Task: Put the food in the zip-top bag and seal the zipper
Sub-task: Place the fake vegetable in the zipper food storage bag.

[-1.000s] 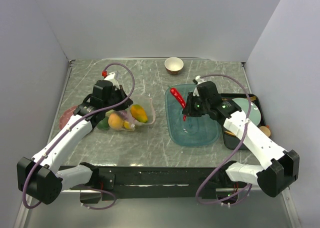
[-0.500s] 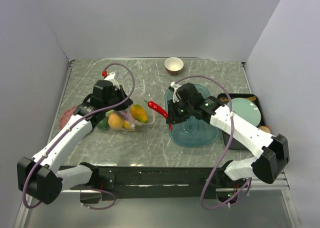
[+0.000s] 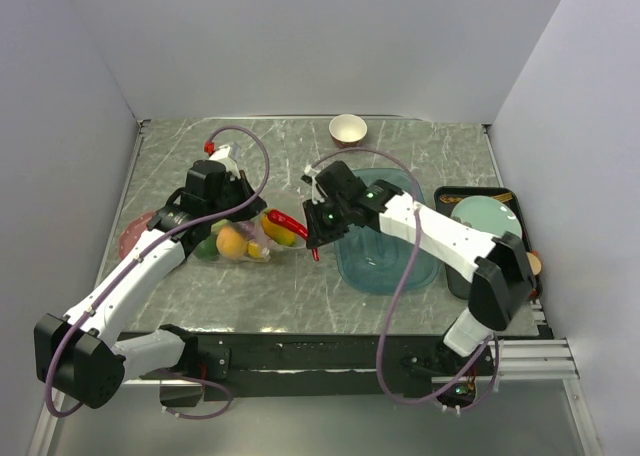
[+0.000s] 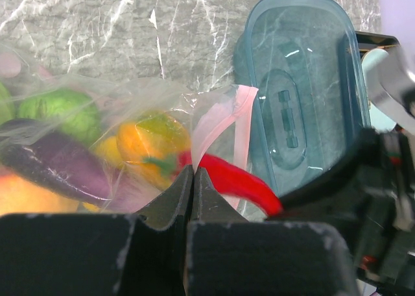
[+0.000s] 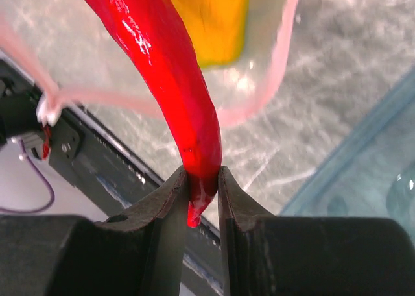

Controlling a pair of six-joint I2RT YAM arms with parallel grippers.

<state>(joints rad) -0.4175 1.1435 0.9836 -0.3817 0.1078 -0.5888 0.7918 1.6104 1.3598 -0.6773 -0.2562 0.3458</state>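
Grey marbled table (image 3: 300, 286) fills the overhead view. On its left half lies the clear bag (image 3: 240, 244), with an orange (image 3: 231, 242), something green and other fruit inside, its mouth facing right. The left claw (image 3: 243, 208) sits at the bag's far edge. The right claw (image 3: 309, 238) reaches across from the teal tray (image 3: 385, 261) and holds a red chili (image 3: 284, 222), whose free end points left at the bag's mouth. A small bowl (image 3: 347, 130) stands at the far side of the table, and a black tray (image 3: 470, 276) with a pale plate (image 3: 487, 218) sits at the right.

From the left wrist, the left claw (image 4: 192, 176) has its fingers pressed together, pinching the clear film of the bag (image 4: 130, 95) near the mouth. Inside lie a purple eggplant (image 4: 52, 163), a green fruit (image 4: 58, 111) and an orange (image 4: 152, 140). The pink strip (image 4: 243, 127) loops upright at the open mouth, and the chili (image 4: 233, 179) crosses it, tip toward the orange. The teal tray (image 4: 305, 82) lies beyond.

From the right wrist, the right claw (image 5: 203, 179) is clamped on the chili's (image 5: 168, 69) narrow end. The chili runs out over the pink strip (image 5: 272, 82) toward a yellow-orange fruit (image 5: 211, 23) in the bag. The teal tray's (image 5: 363, 179) rim shows at the right.
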